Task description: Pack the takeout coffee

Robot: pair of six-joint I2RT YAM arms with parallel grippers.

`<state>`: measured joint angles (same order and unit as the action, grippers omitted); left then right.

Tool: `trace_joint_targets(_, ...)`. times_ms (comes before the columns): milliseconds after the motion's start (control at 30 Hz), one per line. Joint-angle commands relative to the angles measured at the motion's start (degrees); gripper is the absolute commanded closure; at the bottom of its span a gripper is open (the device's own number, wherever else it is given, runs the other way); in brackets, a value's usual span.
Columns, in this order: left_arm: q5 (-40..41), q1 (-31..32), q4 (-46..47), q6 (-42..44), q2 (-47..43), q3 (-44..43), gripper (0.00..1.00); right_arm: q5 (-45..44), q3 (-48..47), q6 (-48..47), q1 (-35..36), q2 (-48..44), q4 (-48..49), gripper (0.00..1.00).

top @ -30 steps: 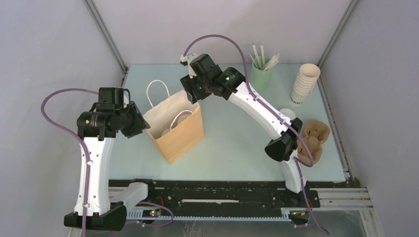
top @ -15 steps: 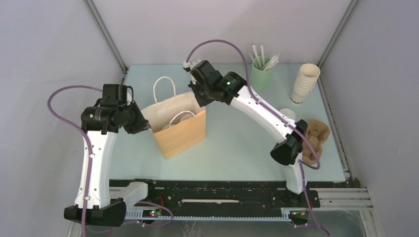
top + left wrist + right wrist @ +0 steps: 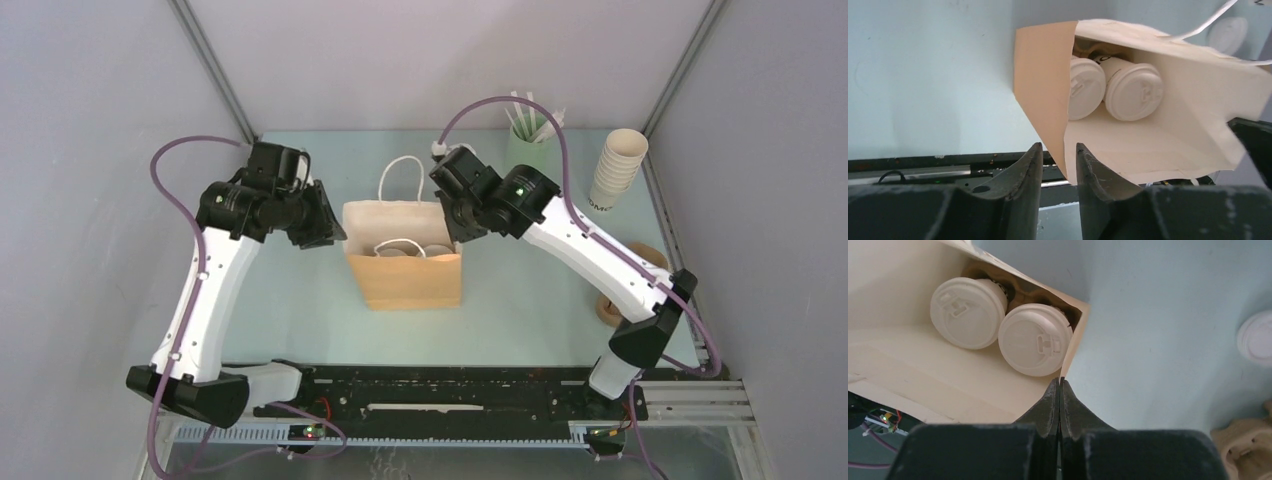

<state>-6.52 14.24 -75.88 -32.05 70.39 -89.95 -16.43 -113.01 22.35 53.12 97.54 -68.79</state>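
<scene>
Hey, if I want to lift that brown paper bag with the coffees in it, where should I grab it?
Probably the far white loop handle, from straight above: it stands clear over the open mouth of the brown paper bag. The thin walls would likely crumple, and the lidded cups sit upright inside.

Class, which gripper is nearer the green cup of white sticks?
Right. The right gripper pinches the brown paper bag on the side toward the green cup; the left gripper straddles the bag's opposite edge.

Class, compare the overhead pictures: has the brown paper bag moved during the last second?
Yes. The brown paper bag has slid right, closer to the green cup of sticks, and has turned so that its front faces the camera squarely.
</scene>
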Motion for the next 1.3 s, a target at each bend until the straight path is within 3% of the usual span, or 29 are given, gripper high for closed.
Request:
trace_joint_targets(0,-3.0,3.2,2.9,-0.2,2.3,-4.1,0.63,-0.2,5.5,5.7,-0.7,-5.7,0.0,0.99)
trace_joint_targets(167,-1.7,6.4,3.1,0.2,4.9,-5.8,0.70,0.5,8.6,6.8,-1.9,-8.1,0.5,0.90)
trace_joint_targets(367,0.6,7.1,2.7,1.1,5.9,-7.0,0.74,2.1,10.0,4.1,-2.4,-10.6,1.8,0.68)
trace_joint_targets(533,4.7,7.7,0.8,2.2,7.8,-9.6,0.71,-0.6,6.0,-2.2,-2.6,-10.5,-0.8,0.49)
trace_joint_targets(700,6.4,8.1,1.4,2.9,9.4,-9.5,0.68,0.0,-0.4,-9.2,-2.2,-9.7,-1.2,0.42)
trace_joint_targets(1033,10.3,8.8,2.5,4.0,14.5,-13.8,0.72,9.6,-6.9,-19.2,0.9,-4.9,3.9,0.44)
trace_joint_targets(1133,11.9,9.7,2.6,4.7,16.5,-15.2,0.77,11.7,-6.3,-20.8,1.1,-3.4,6.8,0.49)
trace_joint_targets(1267,13.5,11.1,4.5,5.9,16.3,-15.2,0.87,13.6,-4.0,-22.2,1.1,-2.0,10.7,0.65)
